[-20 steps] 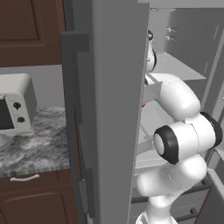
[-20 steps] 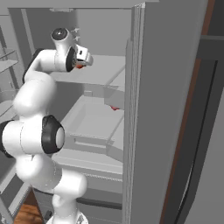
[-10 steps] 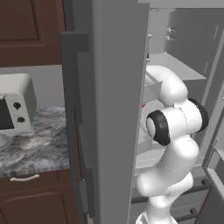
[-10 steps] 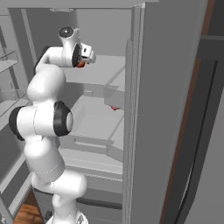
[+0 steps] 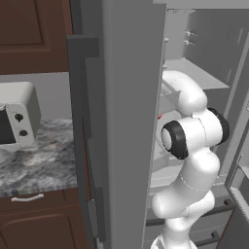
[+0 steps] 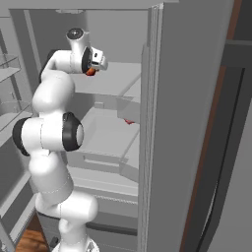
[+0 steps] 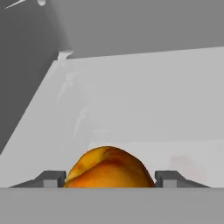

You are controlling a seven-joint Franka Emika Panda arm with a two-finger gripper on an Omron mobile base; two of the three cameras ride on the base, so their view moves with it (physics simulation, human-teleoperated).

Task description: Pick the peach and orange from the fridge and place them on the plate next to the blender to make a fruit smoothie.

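The fridge [image 5: 127, 121] stands open and my arm reaches in to its upper pale grey shelf [image 6: 118, 78]. The peach [image 7: 109, 168], yellow-orange with a red blush, fills the gap between the two finger tips of my gripper [image 7: 111, 178], which is shut on it just over the shelf. From the right base view the gripper [image 6: 91, 68] sits at the shelf's left end with the peach [image 6: 90, 72] showing as a reddish spot under the hand. The orange, the plate and the blender are out of view.
The fridge door [image 5: 92, 146] with its dark handle rises between the arm and a marble counter [image 5: 39, 155] bearing a white toaster oven [image 5: 17, 114]. A small red thing [image 6: 129, 121] lies on the lower shelf. Door shelves [image 6: 10, 74] stand to the left.
The arm's elbow has folded upward and closer to the fridge. The hand has stayed at the upper shelf with the peach, shifting only slightly.
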